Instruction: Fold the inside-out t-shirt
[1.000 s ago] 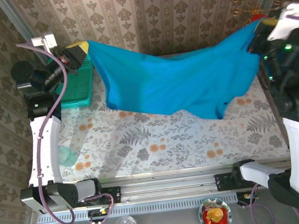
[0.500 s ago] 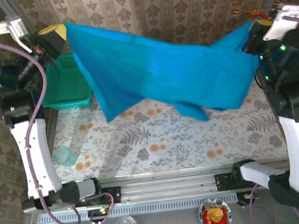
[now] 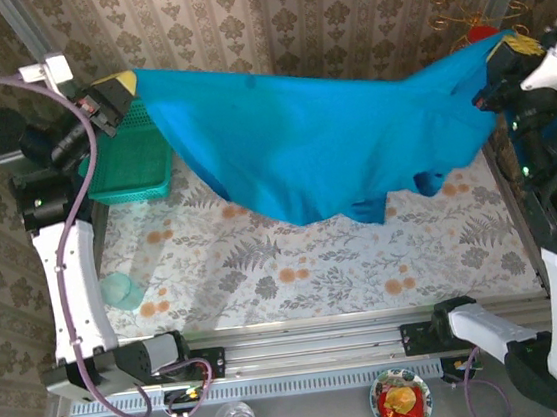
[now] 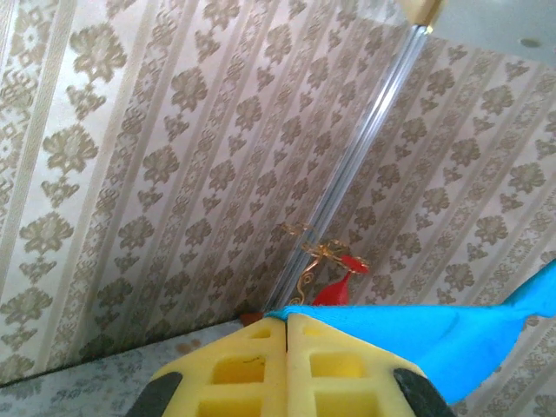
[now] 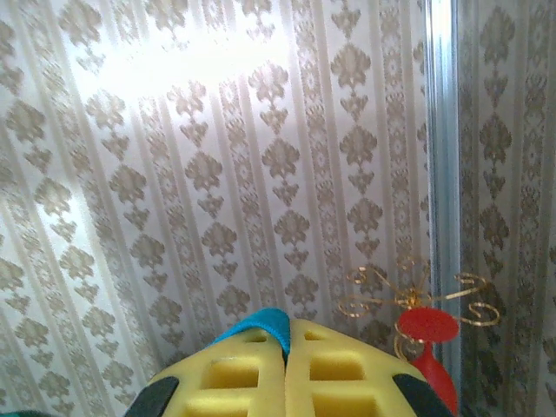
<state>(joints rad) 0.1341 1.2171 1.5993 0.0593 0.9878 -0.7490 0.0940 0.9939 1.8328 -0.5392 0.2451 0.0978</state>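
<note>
The bright blue t-shirt [image 3: 322, 148] hangs stretched in the air across the back of the table, its lower edge sagging toward the middle. My left gripper [image 3: 124, 85] is shut on its upper left corner, high at the back left. My right gripper [image 3: 502, 45] is shut on the opposite corner at the far right. In the left wrist view the yellow pads [image 4: 252, 369] press together with the blue t-shirt [image 4: 434, 339] trailing off to the right. In the right wrist view a fold of the t-shirt [image 5: 265, 326] sticks up between the shut yellow pads [image 5: 347, 373].
A teal mesh basket [image 3: 133, 170] sits at the back left under the cloth. A clear cup [image 3: 119, 290] lies near the left arm. A red and gold ornament [image 3: 473, 20] stands at the back right. The floral table [image 3: 295, 267] lies below the hanging shirt.
Both arms hold the shirt raised. The left gripper rose, then came slightly right and down. The cloth swung, and its hanging lower edge now bunches near the centre right.
</note>
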